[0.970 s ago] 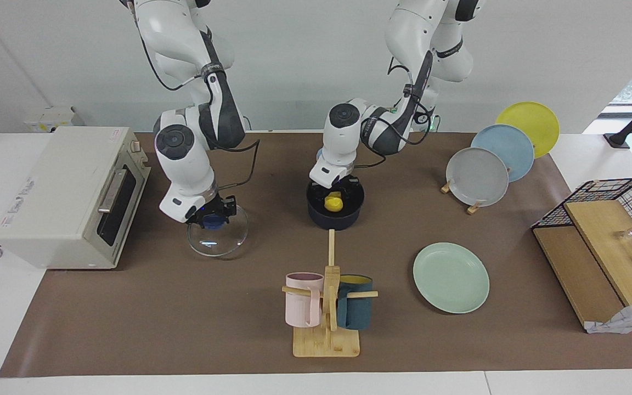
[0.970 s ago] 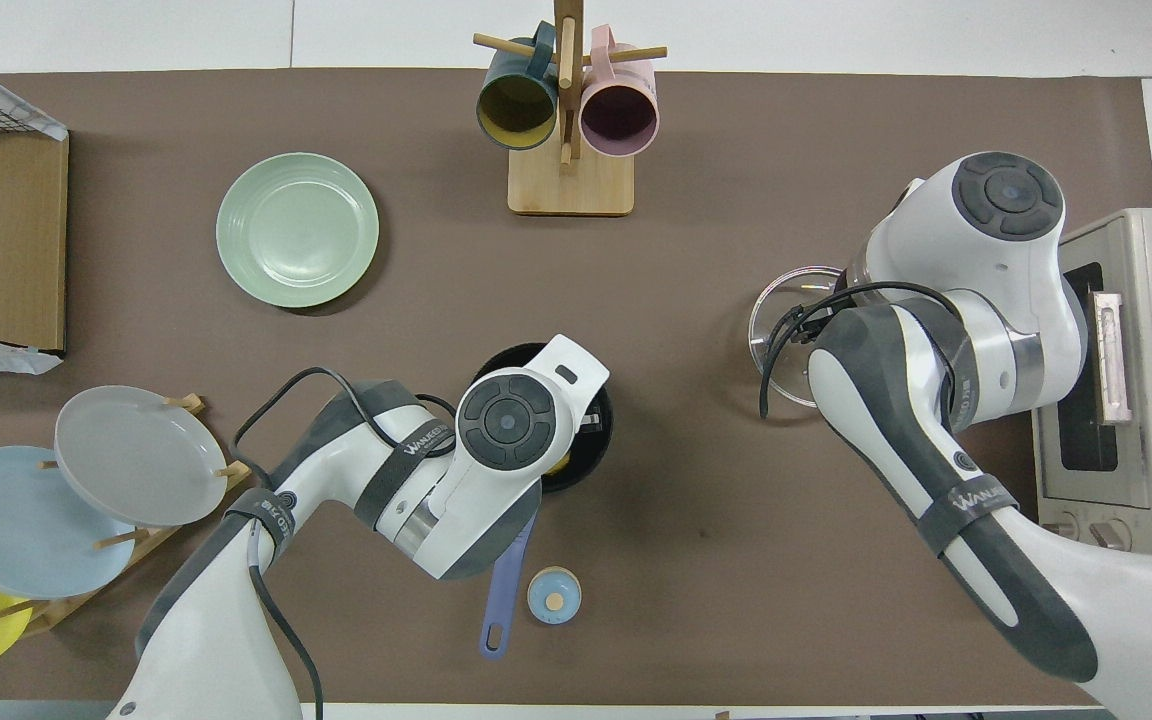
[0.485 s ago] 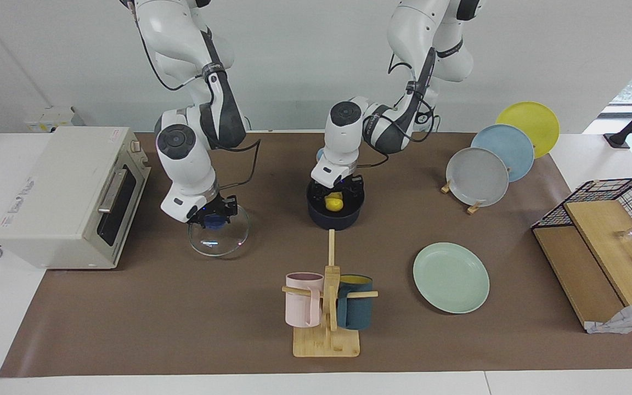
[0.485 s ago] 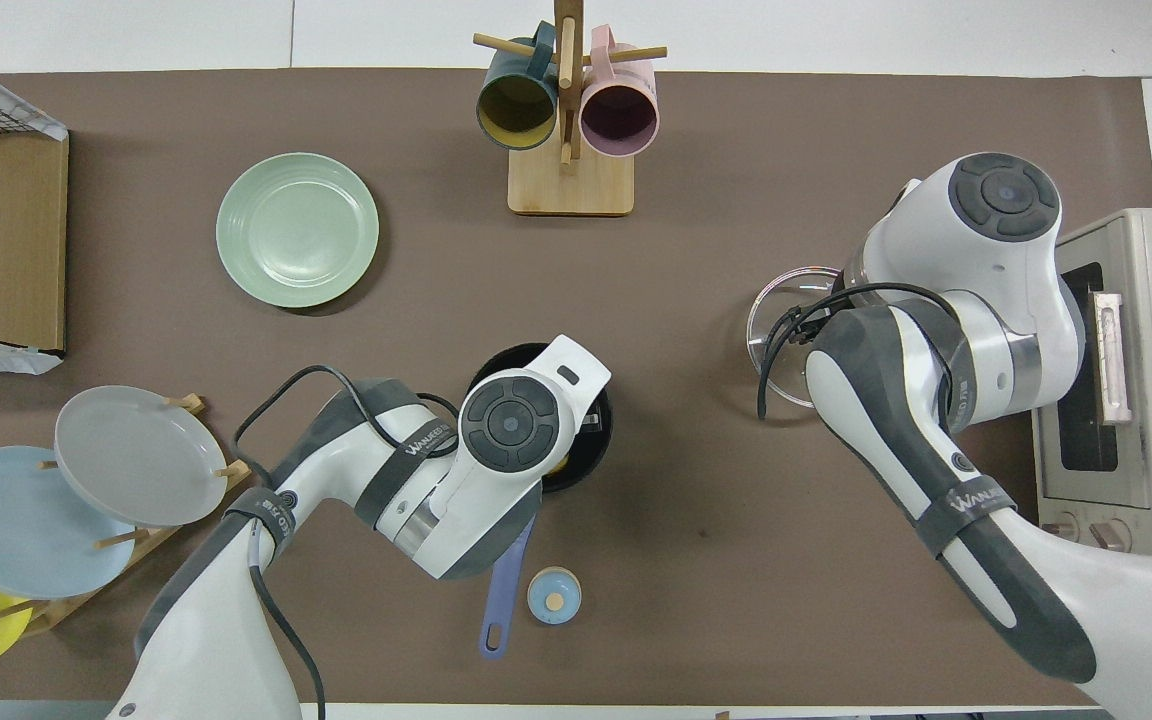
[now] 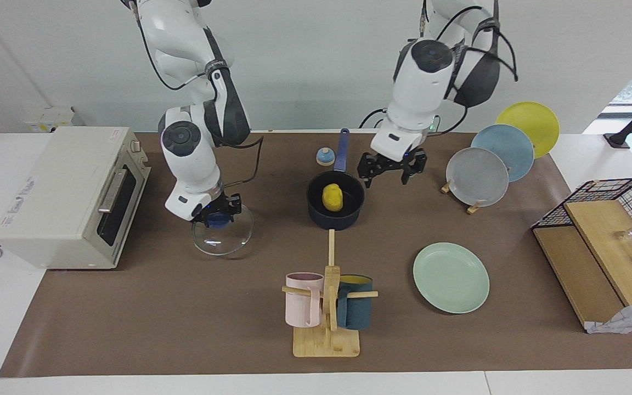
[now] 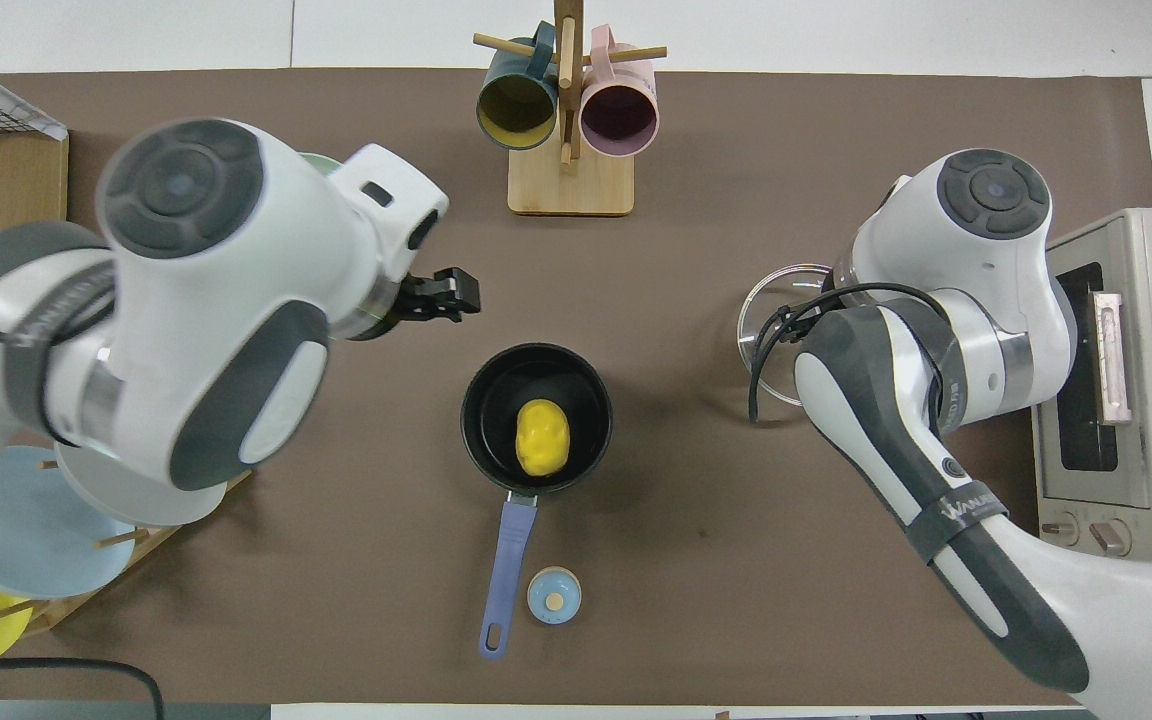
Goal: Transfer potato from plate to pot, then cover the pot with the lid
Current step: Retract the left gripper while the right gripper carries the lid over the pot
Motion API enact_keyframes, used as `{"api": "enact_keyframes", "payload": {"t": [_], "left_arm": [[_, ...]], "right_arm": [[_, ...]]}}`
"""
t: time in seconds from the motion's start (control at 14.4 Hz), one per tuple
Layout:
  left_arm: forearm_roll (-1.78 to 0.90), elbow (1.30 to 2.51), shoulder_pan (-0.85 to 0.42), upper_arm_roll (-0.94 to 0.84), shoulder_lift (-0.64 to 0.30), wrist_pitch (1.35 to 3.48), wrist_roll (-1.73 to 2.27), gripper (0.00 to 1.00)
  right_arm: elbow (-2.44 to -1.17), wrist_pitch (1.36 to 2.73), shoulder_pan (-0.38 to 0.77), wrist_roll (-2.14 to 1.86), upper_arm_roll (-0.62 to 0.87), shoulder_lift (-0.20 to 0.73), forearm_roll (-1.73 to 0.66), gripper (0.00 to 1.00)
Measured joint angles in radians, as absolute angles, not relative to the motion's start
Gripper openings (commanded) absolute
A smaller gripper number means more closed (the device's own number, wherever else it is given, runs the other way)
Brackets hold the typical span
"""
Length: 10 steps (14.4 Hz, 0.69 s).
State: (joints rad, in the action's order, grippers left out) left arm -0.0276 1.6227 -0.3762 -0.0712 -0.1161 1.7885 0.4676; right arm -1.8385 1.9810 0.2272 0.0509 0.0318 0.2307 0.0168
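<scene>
resting in pot [image 5: 335, 211], potato [image 5: 332, 197] beside left claw [image 5: 388, 168]

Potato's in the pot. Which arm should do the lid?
Right. The right gripper is shut on the lid's knob, beside the pot toward the right arm's end. The left gripper hangs open and empty in the air beside the pot; the potato lies inside.

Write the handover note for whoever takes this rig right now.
Left pincer: open, empty, raised in the air beside the pot.
Right pincer: shut on the lid's knob; the lid is toward the right arm's end of the table.
Potato: in the pot.
Plate: empty.
Done: potato transferred.
Left: carry the lid over and set it on the pot.
</scene>
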Motion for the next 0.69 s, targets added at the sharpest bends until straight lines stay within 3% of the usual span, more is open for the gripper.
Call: {"api": "enact_keyframes", "payload": {"t": [0.28,0.69], "left_arm": [[-0.029,1.604,-0.171,-0.063,-0.091,1.75,0.195,1.0],[-0.029,1.604,-0.071,-0.064,-0.093,1.747,0.082,1.0]], "right_arm": [[-1.726,1.862,0.407,0.331,0.047,0.21,0.014,0.0],[-1.721,1.948,0.657,0.702,0.059,0.206,0.013,0.0]]}}
